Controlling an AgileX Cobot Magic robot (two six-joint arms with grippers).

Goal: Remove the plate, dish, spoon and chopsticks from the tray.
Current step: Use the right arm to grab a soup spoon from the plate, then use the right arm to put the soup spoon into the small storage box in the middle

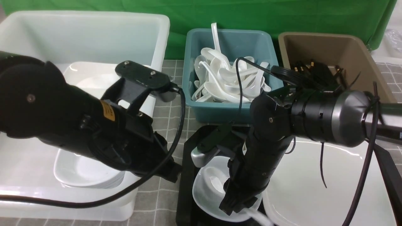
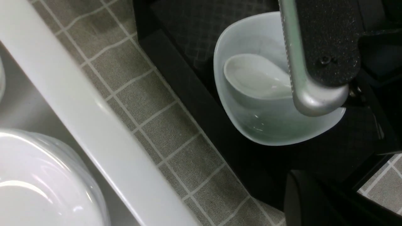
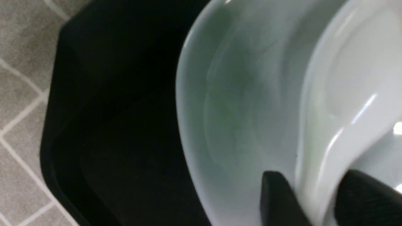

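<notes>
The small dish (image 1: 207,191) sits at the near left of the black tray (image 1: 185,188), with the white spoon (image 1: 216,182) lying in it. My right gripper (image 1: 237,205) reaches down into the dish. In the right wrist view its fingers (image 3: 276,197) close on either side of the spoon (image 3: 345,78) handle, over the dish (image 3: 238,94). The large plate (image 1: 301,188) lies on the tray to the right. My left gripper (image 1: 166,171) hangs by the tray's left edge; its jaws are shut. The left wrist view shows the dish (image 2: 270,125) and spoon (image 2: 254,75). No chopsticks show on the tray.
A big white tub (image 1: 94,37) with stacked white dishes (image 1: 84,172) stands at the left. A teal tub (image 1: 229,113) full of white spoons and a brown tub (image 1: 361,56) with black chopsticks stand behind the tray. The cloth is grey and checked.
</notes>
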